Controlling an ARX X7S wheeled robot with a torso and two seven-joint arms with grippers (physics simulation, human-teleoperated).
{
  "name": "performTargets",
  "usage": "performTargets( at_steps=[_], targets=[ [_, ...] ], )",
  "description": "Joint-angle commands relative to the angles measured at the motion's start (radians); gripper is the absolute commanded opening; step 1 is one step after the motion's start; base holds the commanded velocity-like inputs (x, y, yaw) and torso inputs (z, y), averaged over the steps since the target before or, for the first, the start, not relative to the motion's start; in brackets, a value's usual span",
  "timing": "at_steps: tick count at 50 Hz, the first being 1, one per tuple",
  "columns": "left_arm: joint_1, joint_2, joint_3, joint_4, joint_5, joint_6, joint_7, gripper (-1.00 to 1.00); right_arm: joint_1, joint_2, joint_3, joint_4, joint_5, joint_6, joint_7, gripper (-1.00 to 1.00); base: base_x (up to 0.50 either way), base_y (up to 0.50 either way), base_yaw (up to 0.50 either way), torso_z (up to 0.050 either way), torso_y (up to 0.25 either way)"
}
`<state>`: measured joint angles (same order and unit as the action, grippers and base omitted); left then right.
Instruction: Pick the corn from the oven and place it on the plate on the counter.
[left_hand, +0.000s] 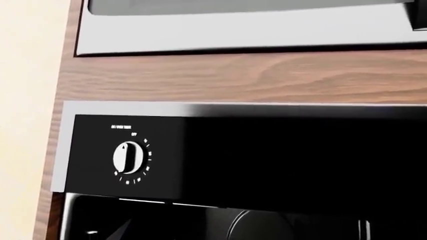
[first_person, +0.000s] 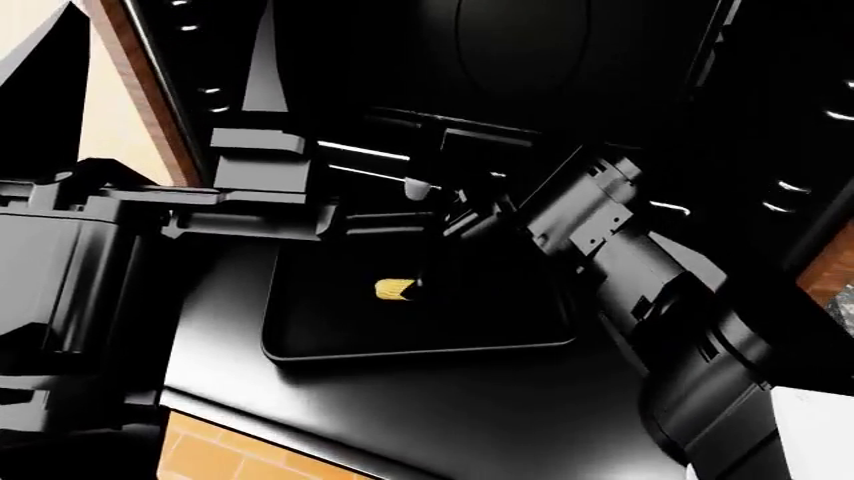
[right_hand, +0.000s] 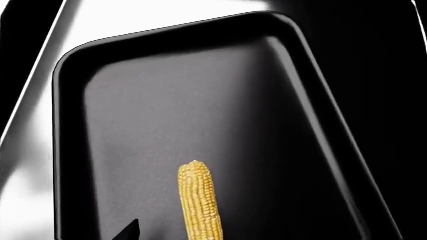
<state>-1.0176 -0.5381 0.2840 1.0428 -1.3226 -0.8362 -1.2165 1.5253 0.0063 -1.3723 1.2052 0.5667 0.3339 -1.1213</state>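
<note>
The corn (right_hand: 199, 205) is a short yellow cob lying in the shallow black tray (right_hand: 167, 100). It also shows in the head view (first_person: 392, 290), on the tray (first_person: 334, 340) in front of the open oven (first_person: 561, 70). My right gripper (first_person: 424, 282) hangs low over the cob with its jaws open. One dark fingertip (right_hand: 129, 231) stands beside the cob without touching it, and the other is hidden. My left gripper (first_person: 400, 220) reaches in from the left above the tray, and its jaws cannot be made out. The plate does not clearly show.
The left wrist view faces the oven's control panel with a white knob (left_hand: 129, 156), wood trim (left_hand: 253, 75) and a grey appliance (left_hand: 247, 30) above. The oven door (first_person: 467, 420) lies open under the tray. A sliver of the counter (first_person: 843, 300) shows at the right.
</note>
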Motion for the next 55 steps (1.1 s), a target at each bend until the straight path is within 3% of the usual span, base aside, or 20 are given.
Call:
performTargets(
  at_steps=[1, 55],
  targets=[
    [0.006, -0.046, 0.059, 0.002, 0.022, 0.074, -0.009, 1.0, -0.022, -0.006, -0.018, 0.037, 0.045, 0.01, 0.031, 1.0, 0.0, 0.0, 0.0, 0.0, 0.0],
    [-0.007, -0.211, 0.342, -0.005, 0.142, 0.371, -0.05, 1.0, -0.073, -0.006, -0.07, 0.053, 0.148, 0.082, 0.107, 1.0, 0.0, 0.0, 0.0, 0.0, 0.0]
  ],
)
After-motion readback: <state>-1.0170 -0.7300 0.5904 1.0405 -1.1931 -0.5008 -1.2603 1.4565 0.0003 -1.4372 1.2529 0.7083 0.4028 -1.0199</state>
